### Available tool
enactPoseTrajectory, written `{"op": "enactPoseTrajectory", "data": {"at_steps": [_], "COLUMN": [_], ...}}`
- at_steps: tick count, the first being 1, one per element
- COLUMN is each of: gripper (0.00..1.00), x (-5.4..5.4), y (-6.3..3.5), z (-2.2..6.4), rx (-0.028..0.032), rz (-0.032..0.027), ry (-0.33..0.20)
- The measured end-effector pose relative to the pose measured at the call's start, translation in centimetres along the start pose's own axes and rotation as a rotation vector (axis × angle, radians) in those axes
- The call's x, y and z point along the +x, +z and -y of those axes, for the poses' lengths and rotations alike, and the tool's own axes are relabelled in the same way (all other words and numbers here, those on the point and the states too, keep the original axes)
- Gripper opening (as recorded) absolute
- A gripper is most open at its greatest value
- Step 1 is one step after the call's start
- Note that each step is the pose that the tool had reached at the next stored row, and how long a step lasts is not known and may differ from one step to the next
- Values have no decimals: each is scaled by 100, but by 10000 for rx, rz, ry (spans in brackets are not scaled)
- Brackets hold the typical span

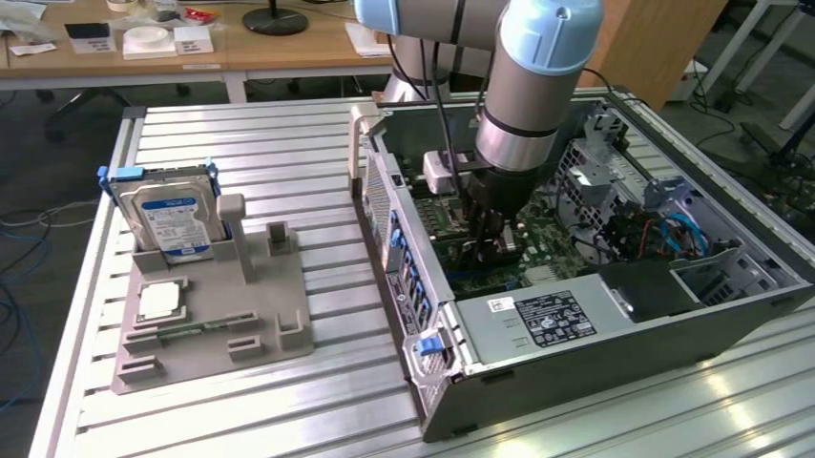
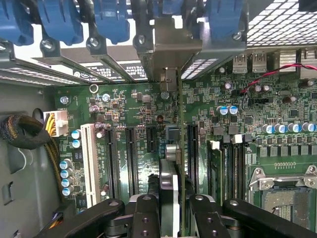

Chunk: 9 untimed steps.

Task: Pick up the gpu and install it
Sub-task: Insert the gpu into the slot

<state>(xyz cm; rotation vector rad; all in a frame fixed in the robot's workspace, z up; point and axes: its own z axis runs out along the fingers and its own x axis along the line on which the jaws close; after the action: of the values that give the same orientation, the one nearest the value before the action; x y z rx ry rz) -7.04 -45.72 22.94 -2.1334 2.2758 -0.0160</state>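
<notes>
The gpu (image 2: pixel 169 178) stands edge-on between my fingers (image 2: pixel 143 218), a thin dark card running up to its metal bracket (image 2: pixel 171 54) at the case's rear slot openings. My gripper (image 2: pixel 171 210) is shut on it. It hangs over the green motherboard (image 2: pixel 124 99), in line with the long black expansion slots (image 2: pixel 132 153). Whether its edge sits in a slot is hidden. In the exterior view my gripper (image 1: pixel 491 229) reaches straight down into the open computer case (image 1: pixel 421 315), just above the motherboard (image 1: pixel 554 239).
Blue slot latches (image 2: pixel 59 20) line the case's rear. A black cable bundle (image 2: pixel 20 131) and the CPU socket (image 2: pixel 282 193) flank the slots. The power supply (image 1: pixel 548 320) fills the case's near end. On the exterior view's left, a grey fixture (image 1: pixel 210 329) holds a hard drive (image 1: pixel 172 215).
</notes>
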Motion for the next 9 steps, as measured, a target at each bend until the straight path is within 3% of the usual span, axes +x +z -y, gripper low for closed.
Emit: {"op": "enactPoseTrajectory", "data": {"at_steps": [7,9], "gripper": [28,28], "x": [-5,-1], "y": [-28,-52], "z": [2,2], "rx": [12,3], "rz": [32,7], "ry": [1,0]}}
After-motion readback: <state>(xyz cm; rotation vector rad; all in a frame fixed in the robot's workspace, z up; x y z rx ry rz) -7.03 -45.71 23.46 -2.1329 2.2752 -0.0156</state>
